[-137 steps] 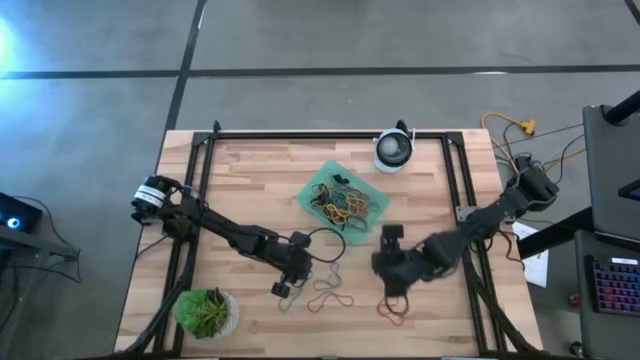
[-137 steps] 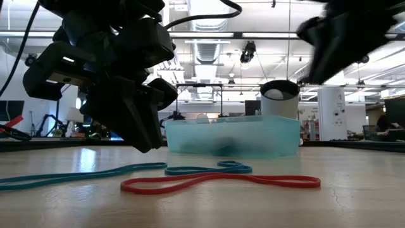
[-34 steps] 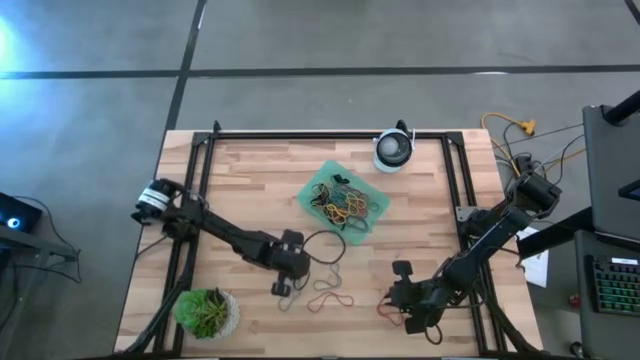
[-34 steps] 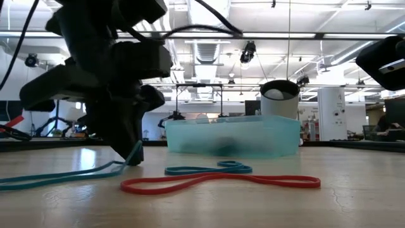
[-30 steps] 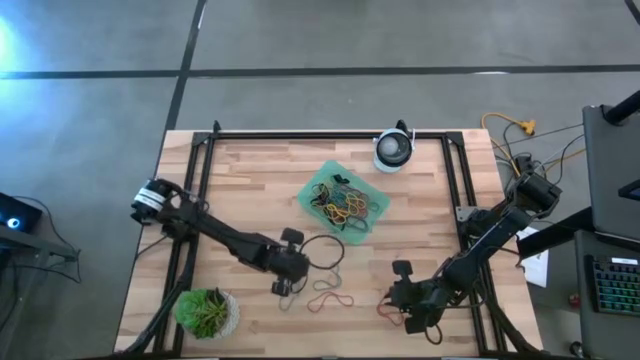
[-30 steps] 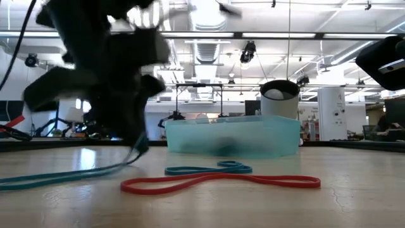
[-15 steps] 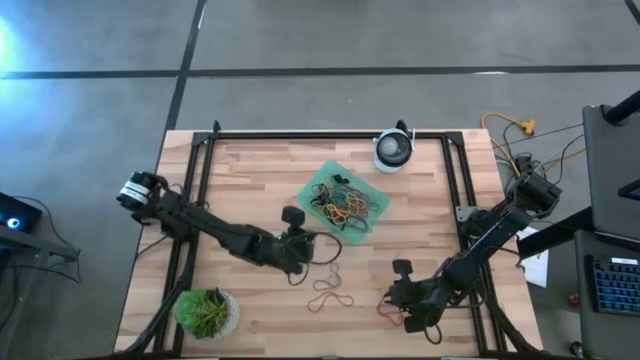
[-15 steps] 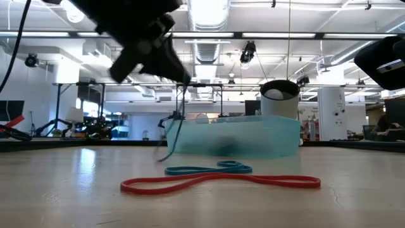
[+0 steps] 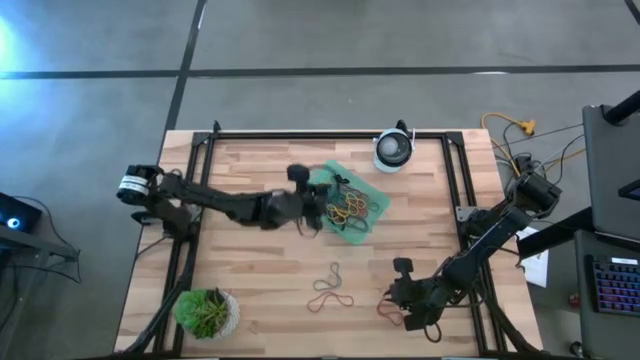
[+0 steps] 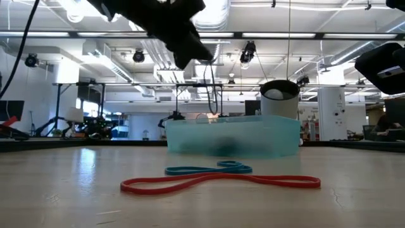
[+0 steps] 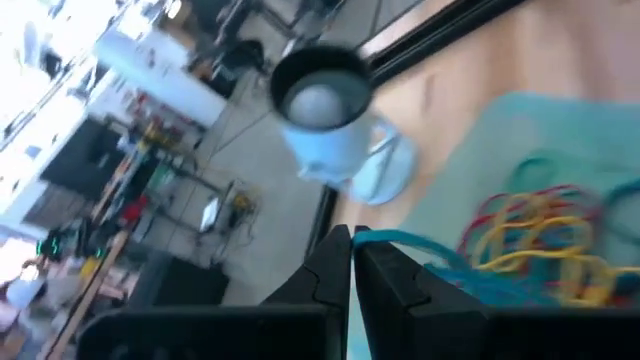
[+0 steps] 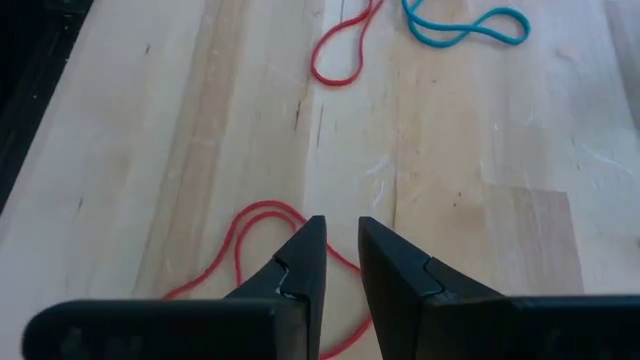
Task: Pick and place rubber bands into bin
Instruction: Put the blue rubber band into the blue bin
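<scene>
The mint-green bin (image 9: 335, 166) (image 10: 234, 136) (image 11: 520, 130) holds several coloured rubber bands (image 9: 345, 203). My left gripper (image 9: 318, 208) (image 10: 205, 56) (image 11: 352, 238) hovers at the bin's left edge, shut on a teal rubber band (image 11: 410, 240). A teal band (image 9: 332, 271) (image 10: 209, 170) (image 12: 465, 25) and a red band (image 9: 330, 298) (image 10: 221, 182) (image 12: 345, 55) lie flat on the table. My right gripper (image 9: 402, 303) (image 12: 340, 250) stands open by a narrow gap, low over another red band (image 9: 388, 312) (image 12: 255, 230) near the front right. My left gripper pinches the teal band's one end (image 11: 372, 237) between its two fingertips, which come almost level from the table's left. The band (image 10: 212, 88) hangs slack below the fingers, clear of the table, over the bin's edge. My right gripper has its fingers over the red band's loop (image 12: 300, 225). Whether it touches the band, I cannot tell.
A round white-and-black device (image 9: 394, 150) (image 10: 279, 95) (image 11: 320, 100) stands at the far edge behind the bin. A green potted plant (image 9: 205, 312) sits at the front left corner. Black frame rails (image 9: 200, 180) run along the table's sides.
My left gripper has risen from the table and gone toward the far edge and the bin, tipping from pointing down to nearly level. It has shut on the teal band. The band has come off the table and now hangs clear.
</scene>
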